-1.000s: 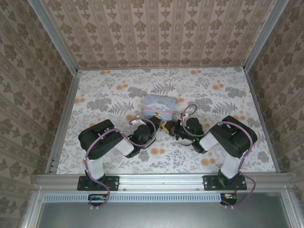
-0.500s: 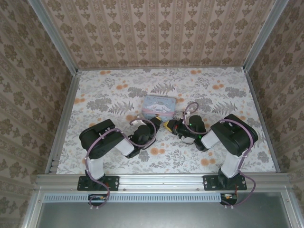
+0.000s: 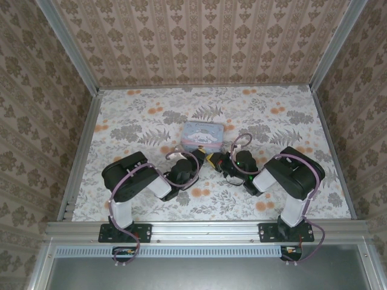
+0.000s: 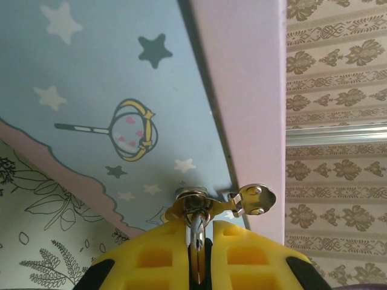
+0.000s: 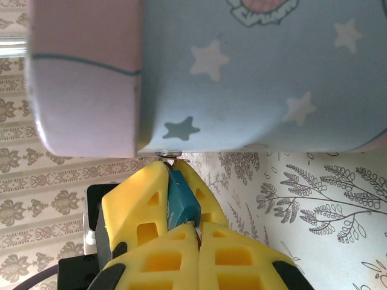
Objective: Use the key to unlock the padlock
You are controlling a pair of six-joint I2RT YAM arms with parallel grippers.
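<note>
Pointing in from the left, the left gripper (image 3: 201, 156) has its yellow fingers (image 4: 151, 260) clamped on the tiny blue-bodied padlock (image 5: 182, 200). The padlock's thin silvery shackle meets the small metal hasp (image 4: 254, 199) of the pastel blue-and-pink rectangular tin box (image 3: 204, 134). The padlock sits at the tin's near side, between the two grippers, over the flower-patterned table (image 3: 133, 121). Just to its right, the right gripper (image 5: 197, 232) has its fingers pressed together at the padlock's lower end. They pinch a tiny thin dark metal key (image 5: 192, 224), of which just a sliver shows. Whether it sits in the keyhole I cannot tell.
</note>
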